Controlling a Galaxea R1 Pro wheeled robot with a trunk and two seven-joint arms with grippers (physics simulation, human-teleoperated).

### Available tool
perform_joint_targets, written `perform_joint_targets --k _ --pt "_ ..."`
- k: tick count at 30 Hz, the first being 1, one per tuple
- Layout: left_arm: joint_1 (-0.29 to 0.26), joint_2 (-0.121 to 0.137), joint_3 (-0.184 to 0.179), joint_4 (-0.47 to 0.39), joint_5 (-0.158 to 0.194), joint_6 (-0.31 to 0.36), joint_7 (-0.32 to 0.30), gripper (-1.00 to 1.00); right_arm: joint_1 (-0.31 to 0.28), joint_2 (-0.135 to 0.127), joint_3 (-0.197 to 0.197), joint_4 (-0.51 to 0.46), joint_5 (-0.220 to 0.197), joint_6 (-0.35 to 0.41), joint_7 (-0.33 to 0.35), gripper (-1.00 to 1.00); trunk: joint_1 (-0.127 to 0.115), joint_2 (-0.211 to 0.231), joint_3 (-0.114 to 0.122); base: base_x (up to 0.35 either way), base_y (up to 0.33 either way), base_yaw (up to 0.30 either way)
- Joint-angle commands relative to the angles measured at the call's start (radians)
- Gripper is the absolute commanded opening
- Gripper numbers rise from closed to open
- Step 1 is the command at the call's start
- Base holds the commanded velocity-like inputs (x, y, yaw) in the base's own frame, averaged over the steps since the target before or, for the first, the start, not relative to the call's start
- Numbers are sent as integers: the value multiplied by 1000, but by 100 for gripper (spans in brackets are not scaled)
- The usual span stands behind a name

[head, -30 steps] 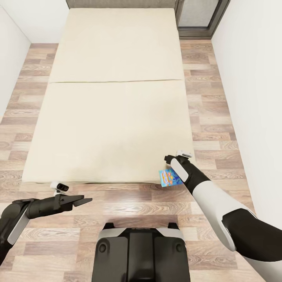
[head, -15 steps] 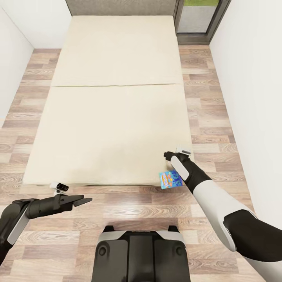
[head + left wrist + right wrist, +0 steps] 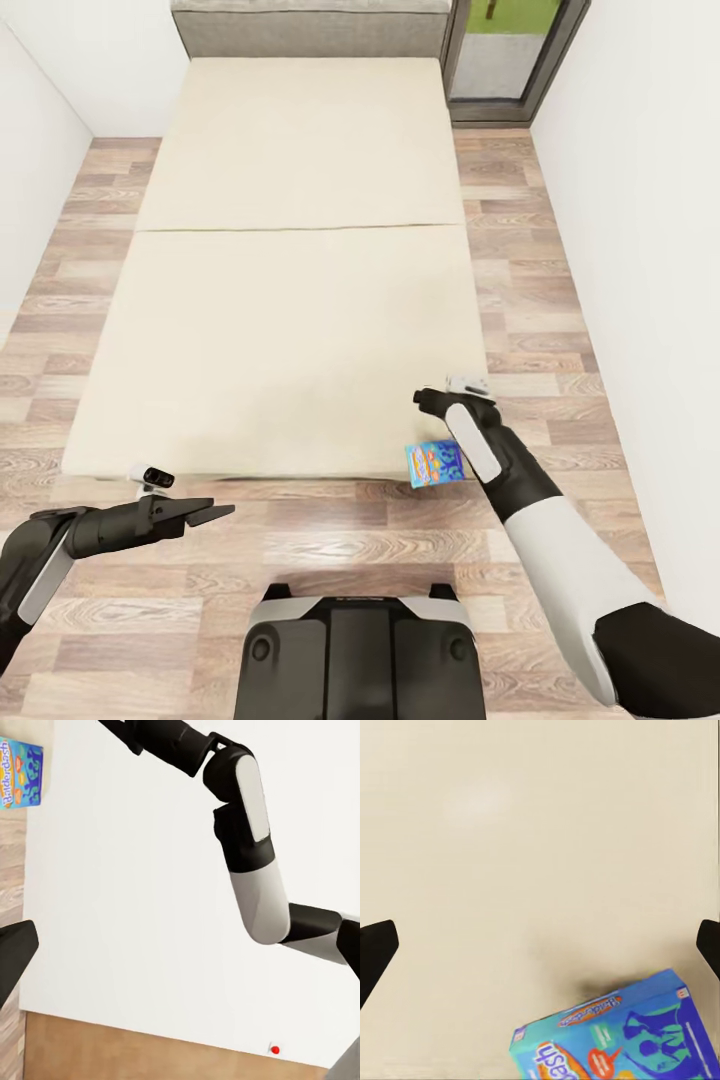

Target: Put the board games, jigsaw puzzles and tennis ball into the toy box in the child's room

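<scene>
I stand at the foot of the bed [image 3: 290, 300], its beige mattress running away from me to the grey headboard, and the one toy I can see is the blue-and-orange board game [image 3: 434, 463]. It lies flat at the near right corner of the mattress, at the very edge, so it is the easiest thing to reach from the floor side. My right arm is stretched forward and bent down at the wrist so that my right gripper [image 3: 432, 400] hangs above the mattress just beyond the box; in the right wrist view the board game [image 3: 619, 1035] lies low between two dark fingertips set far apart, so that gripper is spread wide and grasps nothing. I judge it is placed for a descent onto the box, though it would need to come back toward me a little first. My left arm is folded low over the wood floor at the near left, with my left gripper [image 3: 205, 513] pointing right, parked out of the way. I cannot tell whether its fingers are together or apart.
</scene>
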State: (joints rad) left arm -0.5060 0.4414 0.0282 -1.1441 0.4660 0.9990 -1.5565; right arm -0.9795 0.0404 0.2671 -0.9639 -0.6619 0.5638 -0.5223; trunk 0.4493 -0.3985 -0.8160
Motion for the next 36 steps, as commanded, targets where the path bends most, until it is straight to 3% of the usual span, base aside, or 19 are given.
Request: perform_joint_targets --k 1,9,19,26,31,36 --pt "0 0 -1 0 0 11 -3 100 16 -1 -10 -23 -10 14 -10 100 1 -1 1 0 0 0" --pt "0 0 -1 0 0 10 -3 100 198 -2 -126 -217 -11 102 -6 100 1 -1 14 -29 0 0" --pt "0 0 -1 0 0 10 -2 100 428 -4 -232 -380 -11 110 20 100 1 -1 30 -44 0 0" --pt "0 0 -1 0 0 10 -2 100 600 -2 -356 -419 -4 99 215 100 1 -1 42 -185 -18 0" --pt "0 1 3 0 0 10 -2 100 639 -3 -394 -422 0 99 283 100 1 -1 50 -167 -126 0" --pt "0 2 6 0 0 10 -2 100 648 -4 -415 -417 2 101 299 100 1 -1 58 -58 -89 0"
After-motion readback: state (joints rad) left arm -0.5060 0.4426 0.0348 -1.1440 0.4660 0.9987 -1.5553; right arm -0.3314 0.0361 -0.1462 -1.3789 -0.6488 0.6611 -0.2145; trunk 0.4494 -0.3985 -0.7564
